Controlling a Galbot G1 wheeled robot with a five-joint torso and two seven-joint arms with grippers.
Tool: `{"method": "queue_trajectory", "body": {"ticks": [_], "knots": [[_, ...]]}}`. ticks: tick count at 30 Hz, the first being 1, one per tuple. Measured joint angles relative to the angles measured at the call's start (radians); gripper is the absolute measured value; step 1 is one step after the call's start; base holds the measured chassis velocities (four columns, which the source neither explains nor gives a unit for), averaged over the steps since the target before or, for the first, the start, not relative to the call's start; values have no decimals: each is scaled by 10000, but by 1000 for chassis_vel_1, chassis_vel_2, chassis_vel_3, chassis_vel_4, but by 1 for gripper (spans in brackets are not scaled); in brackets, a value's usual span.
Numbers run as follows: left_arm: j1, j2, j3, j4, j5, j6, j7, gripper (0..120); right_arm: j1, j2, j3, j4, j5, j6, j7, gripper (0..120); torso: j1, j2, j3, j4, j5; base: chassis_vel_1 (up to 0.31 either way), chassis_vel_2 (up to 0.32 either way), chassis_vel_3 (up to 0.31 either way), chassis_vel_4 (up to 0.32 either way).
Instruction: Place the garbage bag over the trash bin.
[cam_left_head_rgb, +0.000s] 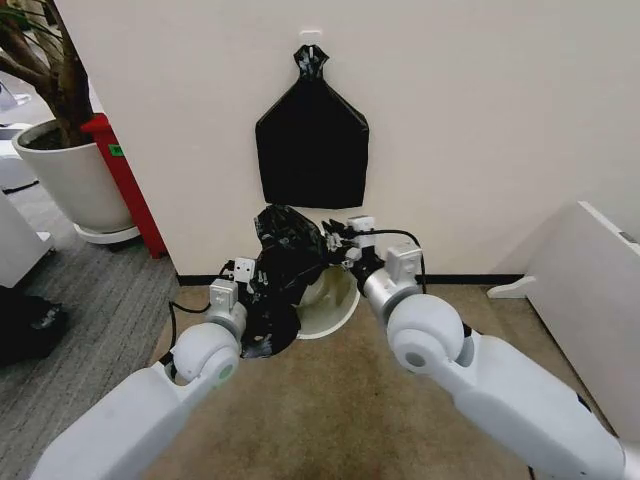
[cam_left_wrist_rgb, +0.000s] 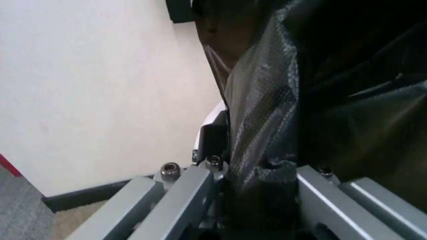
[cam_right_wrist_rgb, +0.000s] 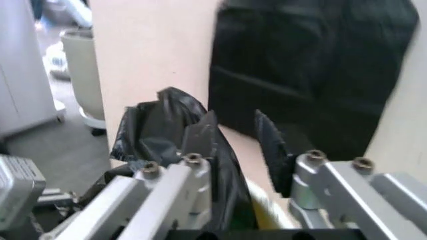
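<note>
Even indoor light — blurry wrist views

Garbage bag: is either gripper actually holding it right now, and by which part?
Only the left. The left gripper pinches a gathered fold of the garbage bag; the right gripper is empty, its fingers apart beside the bag.

Most of trash bin (cam_left_head_rgb: 330, 305) hidden behind garbage bag (cam_left_head_rgb: 285, 265). Left gripper (cam_left_wrist_rgb: 257, 187) fingertips buried in bag folds. Right gripper (cam_right_wrist_rgb: 243, 192) cut off at picture's bottom edge. Plant pot (cam_left_head_rgb: 70, 180) cut off at left, blurry in right wrist view.
</note>
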Motion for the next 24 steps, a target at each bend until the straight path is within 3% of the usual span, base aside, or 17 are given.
{"method": "queue_trajectory", "body": {"ticks": [10,17,19,24], "knots": [[-175,4,75,-13,315,264,82,1,1145,436,-1588,-179,-541,-819,-105,54,0,0,0,3,-1,0,0,0,0],[-140,74,44,-99,500,303,215,1,1200,612,-1831,-775,-1321,-1009,-151,81,0,0,0,1,0,0,0,0,0],[-134,75,35,-112,509,302,239,1,1161,625,-1839,-879,-1347,-1011,-149,80,0,0,0,1,0,0,0,0,0],[-131,66,23,-118,512,284,296,1,1003,636,-1865,-1046,-1549,-930,-137,64,0,0,0,1,1,0,0,0,0]]}}
